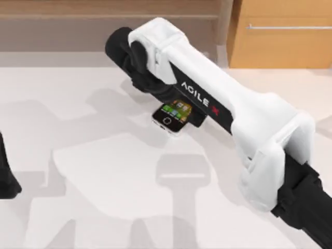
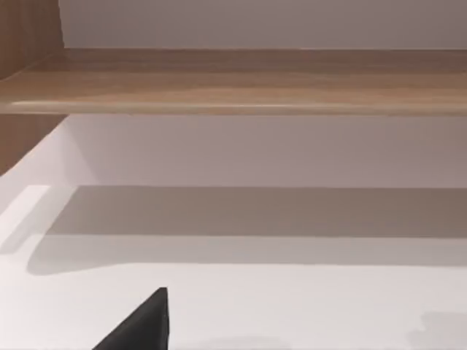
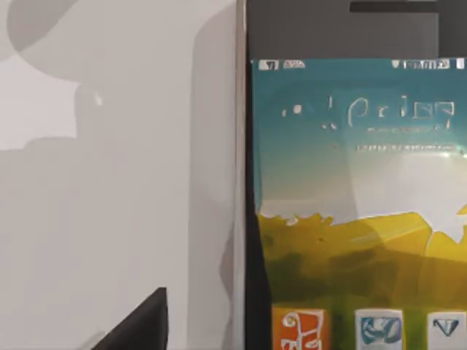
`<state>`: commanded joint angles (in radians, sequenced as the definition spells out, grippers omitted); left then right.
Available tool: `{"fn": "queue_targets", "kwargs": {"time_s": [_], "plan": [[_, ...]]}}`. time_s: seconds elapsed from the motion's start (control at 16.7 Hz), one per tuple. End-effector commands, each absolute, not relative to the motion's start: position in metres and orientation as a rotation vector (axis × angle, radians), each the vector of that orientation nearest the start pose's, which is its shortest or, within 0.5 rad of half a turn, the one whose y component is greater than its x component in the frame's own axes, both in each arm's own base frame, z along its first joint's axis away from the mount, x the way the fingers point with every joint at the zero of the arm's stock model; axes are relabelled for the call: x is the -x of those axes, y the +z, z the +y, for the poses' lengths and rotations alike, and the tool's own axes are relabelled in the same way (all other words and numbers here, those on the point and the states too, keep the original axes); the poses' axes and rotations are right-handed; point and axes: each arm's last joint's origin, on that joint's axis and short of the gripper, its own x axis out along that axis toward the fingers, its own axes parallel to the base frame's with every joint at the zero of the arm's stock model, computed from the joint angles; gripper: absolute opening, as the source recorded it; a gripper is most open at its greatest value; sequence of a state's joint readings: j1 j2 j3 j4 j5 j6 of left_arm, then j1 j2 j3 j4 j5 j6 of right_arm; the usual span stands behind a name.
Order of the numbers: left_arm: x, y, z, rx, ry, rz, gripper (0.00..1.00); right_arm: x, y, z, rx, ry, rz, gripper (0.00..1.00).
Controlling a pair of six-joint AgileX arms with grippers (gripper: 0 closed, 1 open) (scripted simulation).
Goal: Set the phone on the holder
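The phone (image 1: 174,118) lies flat on the white table near its middle, screen up, with the home button toward the front; my right arm covers its far end. In the right wrist view the phone (image 3: 350,204) is very close, its silver rim running down the middle. My right gripper (image 1: 155,93) hangs just above it, open; one black fingertip (image 3: 142,324) stands apart from the rim, over bare table. The holder is hidden. My left arm is parked at the table's left edge, and its gripper (image 1: 6,179) is open, with a fingertip (image 2: 142,328) over bare table.
A wooden shelf (image 2: 233,87) runs along the back of the table (image 1: 104,181). A wooden cabinet with a metal handle (image 1: 282,31) stands at the back right. My right arm's white forearm (image 1: 249,119) crosses the table's right half.
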<state>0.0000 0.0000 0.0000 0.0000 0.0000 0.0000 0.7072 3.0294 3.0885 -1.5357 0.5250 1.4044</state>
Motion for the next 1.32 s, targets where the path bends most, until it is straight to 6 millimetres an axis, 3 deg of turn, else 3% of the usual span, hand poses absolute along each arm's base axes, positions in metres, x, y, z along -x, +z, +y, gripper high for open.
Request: {"fn": "queue_targets", "kwargs": {"time_s": [0.24, 0.54, 1.32], "plan": [[-0.106, 0.160, -0.001, 0.000, 0.000, 0.000, 1.00, -0.426, 0.083, 0.333, -0.379, -0.629, 1.003, 1.00], [-0.106, 0.160, -0.001, 0.000, 0.000, 0.000, 1.00, -0.428, 0.079, 0.331, -0.379, -0.629, 1.003, 1.00], [-0.106, 0.160, -0.001, 0.000, 0.000, 0.000, 1.00, -0.428, 0.079, 0.331, -0.379, -0.629, 1.003, 0.02]]}}
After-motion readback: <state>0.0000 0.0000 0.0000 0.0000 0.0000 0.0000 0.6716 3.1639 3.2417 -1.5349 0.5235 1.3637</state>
